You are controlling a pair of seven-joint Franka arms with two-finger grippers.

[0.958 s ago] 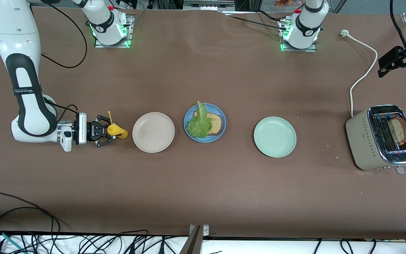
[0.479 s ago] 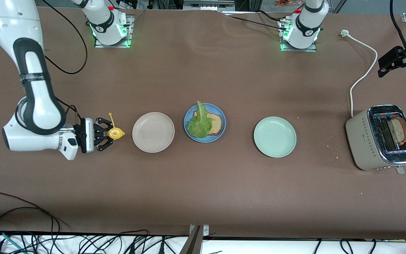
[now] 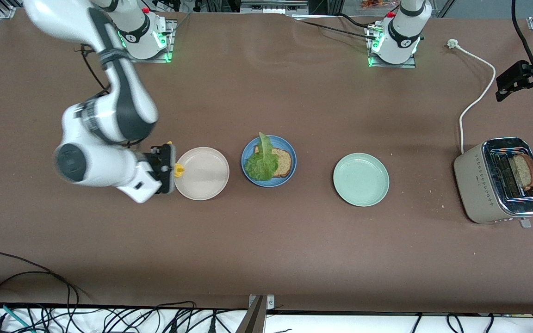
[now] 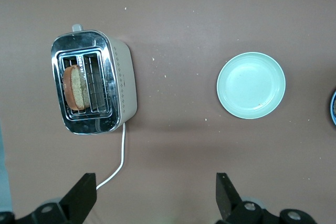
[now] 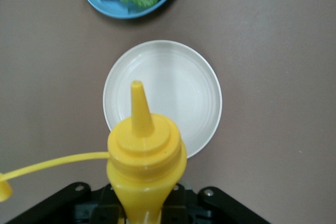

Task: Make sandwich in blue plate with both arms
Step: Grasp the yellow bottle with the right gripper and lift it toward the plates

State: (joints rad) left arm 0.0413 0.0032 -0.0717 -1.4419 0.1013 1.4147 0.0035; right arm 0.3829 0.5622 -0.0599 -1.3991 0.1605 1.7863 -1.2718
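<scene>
Right gripper (image 3: 174, 170): jaws clenched on yellow bottle (image 5: 146, 157), over beige plate (image 3: 201, 174) edge. Blue plate (image 3: 269, 161), mid-desk: bread, lettuce (image 3: 262, 162). Step: sauce; next, carry to lettuce, tip, squeeze. Left gripper (image 4: 156, 195): waiting, jaws released, above toaster (image 4: 94, 88).

Beside the blue plate (image 3: 269, 161), bearing a green lettuce leaf (image 3: 262, 162) on brown bread (image 3: 283, 163), lie a beige plate (image 3: 201, 173) and a pale mint-green plate (image 3: 361, 179). The squeeze bottle (image 5: 146, 156) is yellow. The toaster (image 3: 501, 179) is cream with a dotted diamond pattern and chrome top.
</scene>
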